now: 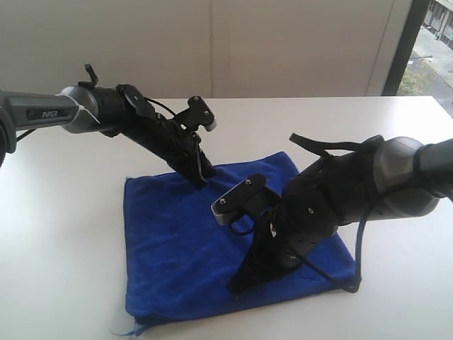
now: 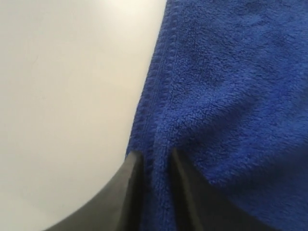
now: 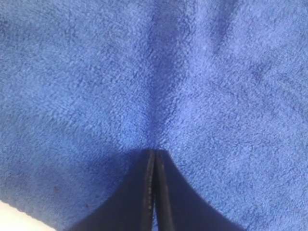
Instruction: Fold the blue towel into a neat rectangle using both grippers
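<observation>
Blue towel [image 1: 177, 255] lies flat mid white table [image 1: 64, 212]. Left gripper [image 2: 154, 156] is at the towel's far edge, jaws slightly apart astride the hem; can't tell if pinching. Right gripper [image 3: 154, 151] has jaws closed, tips on the towel's near half. Left arm [image 1: 49, 113] reads "PiPER".

We see the towel [image 1: 177, 248] lying on the desk [image 1: 56, 212], in the middle, near the front edge. The left gripper [image 1: 200, 180] touches its back edge. The right gripper [image 1: 237, 287] stands on its front right part.
</observation>
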Robot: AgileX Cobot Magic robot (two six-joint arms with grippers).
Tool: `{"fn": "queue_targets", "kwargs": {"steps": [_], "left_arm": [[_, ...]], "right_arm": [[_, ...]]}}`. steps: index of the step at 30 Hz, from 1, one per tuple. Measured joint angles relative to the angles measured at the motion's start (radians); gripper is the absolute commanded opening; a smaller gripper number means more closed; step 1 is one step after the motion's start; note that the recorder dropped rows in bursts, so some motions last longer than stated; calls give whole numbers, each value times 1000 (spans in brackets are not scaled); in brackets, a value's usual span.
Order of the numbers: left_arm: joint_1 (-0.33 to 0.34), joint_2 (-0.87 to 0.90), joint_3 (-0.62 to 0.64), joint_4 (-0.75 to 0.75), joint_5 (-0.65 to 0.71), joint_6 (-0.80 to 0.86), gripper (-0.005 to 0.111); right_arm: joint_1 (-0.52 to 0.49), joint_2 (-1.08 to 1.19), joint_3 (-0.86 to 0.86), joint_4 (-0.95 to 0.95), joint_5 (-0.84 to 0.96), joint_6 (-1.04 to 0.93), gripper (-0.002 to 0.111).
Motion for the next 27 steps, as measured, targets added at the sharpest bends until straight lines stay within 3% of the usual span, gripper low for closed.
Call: {"fn": "queue_targets", "kwargs": {"steps": [19,27], "left_arm": [[0,2,0,53,-120,-4,28],[0,2,0,61,-151,-4,59]], "right_arm": [[0,5,-3,4,-4,-7,0],[0,6,-5,4,-4,-9,0]]}}
